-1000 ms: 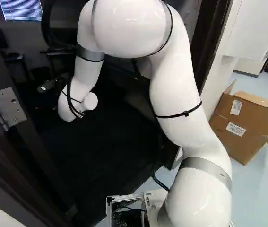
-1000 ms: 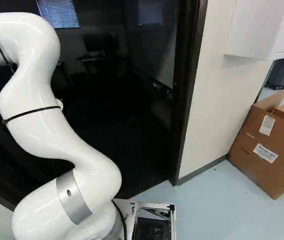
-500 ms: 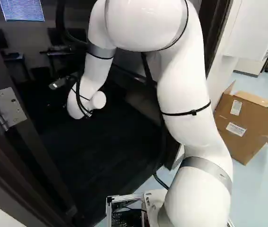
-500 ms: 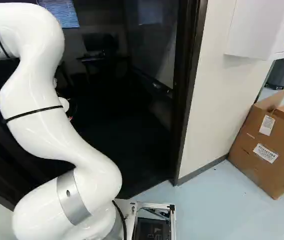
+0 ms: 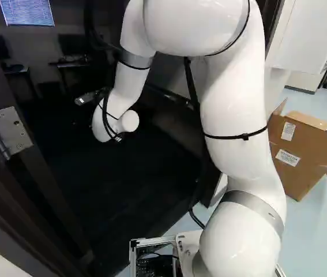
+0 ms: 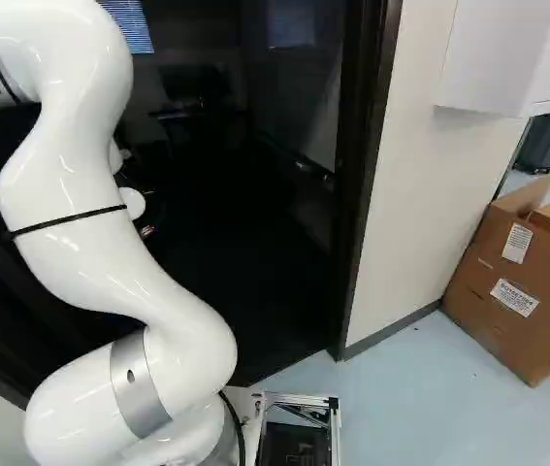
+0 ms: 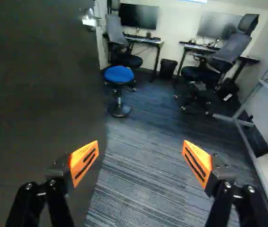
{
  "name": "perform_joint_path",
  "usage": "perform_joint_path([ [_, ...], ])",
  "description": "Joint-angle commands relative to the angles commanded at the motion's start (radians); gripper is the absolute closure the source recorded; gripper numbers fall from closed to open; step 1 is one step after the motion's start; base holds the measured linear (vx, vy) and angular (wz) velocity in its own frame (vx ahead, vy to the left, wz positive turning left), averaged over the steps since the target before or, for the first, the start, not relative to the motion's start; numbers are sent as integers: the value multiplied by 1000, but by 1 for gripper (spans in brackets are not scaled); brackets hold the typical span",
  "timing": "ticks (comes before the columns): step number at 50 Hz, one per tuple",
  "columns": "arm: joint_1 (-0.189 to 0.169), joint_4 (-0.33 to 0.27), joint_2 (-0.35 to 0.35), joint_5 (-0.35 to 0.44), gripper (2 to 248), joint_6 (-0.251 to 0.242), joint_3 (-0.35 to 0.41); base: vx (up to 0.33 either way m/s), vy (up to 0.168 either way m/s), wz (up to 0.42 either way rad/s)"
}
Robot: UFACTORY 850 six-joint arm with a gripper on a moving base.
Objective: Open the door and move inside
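The door [image 7: 34, 94] is standing open close beside the pincer [image 7: 141, 163], and could be swinging back onto the arm [image 5: 229, 115] if the base [image 5: 187, 245] is driving in without a steadying push. Beneath the pincer, striped carpet [image 7: 138, 198] is spreading; ahead of it, 2 desks [image 7: 155, 42], 2 chairs [image 7: 235, 49], 1 blue stool [image 7: 118, 74] and 1 bin [image 7: 168, 68] are waiting. The pincer's 2 fingers are standing wide apart, gripping nothing.

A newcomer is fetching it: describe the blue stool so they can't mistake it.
Past the edge of the open dark door, find the desk with a gray chair. Before that chair stands the stool: round blue seat, single post and, unlike the chair, no backrest.
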Motion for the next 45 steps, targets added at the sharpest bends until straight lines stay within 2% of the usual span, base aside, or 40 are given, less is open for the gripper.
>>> perform_joint_path([
  [28, -66, 85, 74, 0, 3, 0, 92, 0, 0, 0],
  [45, -104, 94, 128, 0, 3, 0, 157, 0, 0, 0],
])
